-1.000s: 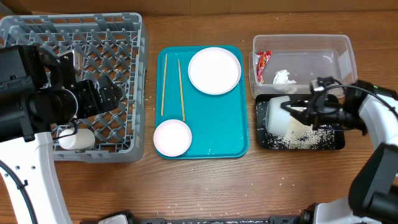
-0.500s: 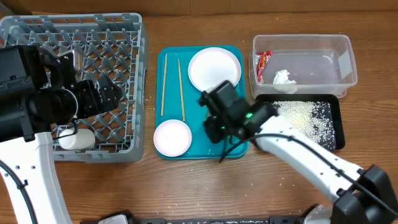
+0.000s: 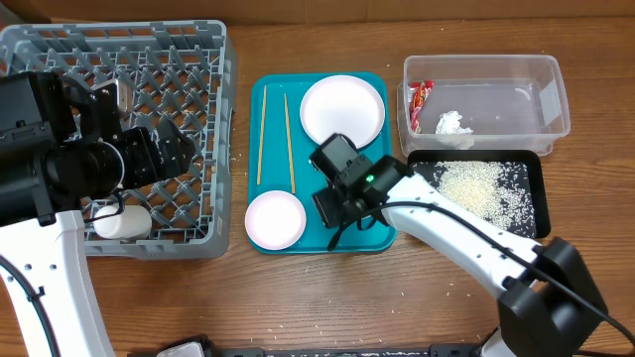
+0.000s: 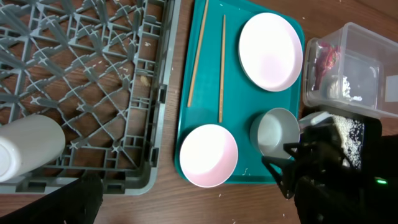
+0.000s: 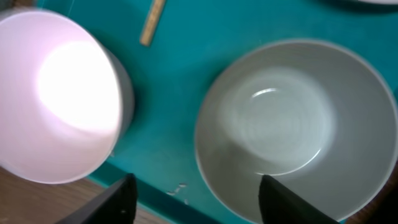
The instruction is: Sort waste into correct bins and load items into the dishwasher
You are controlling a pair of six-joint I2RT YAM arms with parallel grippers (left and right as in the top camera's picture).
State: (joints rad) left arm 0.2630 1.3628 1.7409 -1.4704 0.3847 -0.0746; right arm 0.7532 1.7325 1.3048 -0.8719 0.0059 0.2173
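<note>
Dish rack (image 3: 226, 149), far left: it holds one item of six, a single white cup (image 3: 121, 223) lying on its side at the near edge of the lattice floor, so you may judge the loading as barely begun. Your left gripper (image 3: 171, 149) hangs over the rack, fingers apart as far as its wrist view shows, with nothing between them. Centre, on the teal tray (image 3: 276, 159), you can count what is left to load: two chopsticks (image 3: 263, 134) side by side, one pink-white bowl (image 3: 275, 219) at the near left corner, one plate (image 3: 342, 112) at the far right, and one pale grey bowl (image 4: 273, 130), upright and empty, just beside the pink one. Your right gripper (image 5: 198, 183) stands over this second bowl, fingers spread astride its near rim and not visibly pinching it. Right: the clear tub (image 3: 562, 99) holds one wrapper (image 3: 421, 99) and one tissue (image 3: 453, 124). The black tray (image 3: 542, 223) in front of it holds the rice (image 3: 476, 188), so the sorting looks done.
</note>
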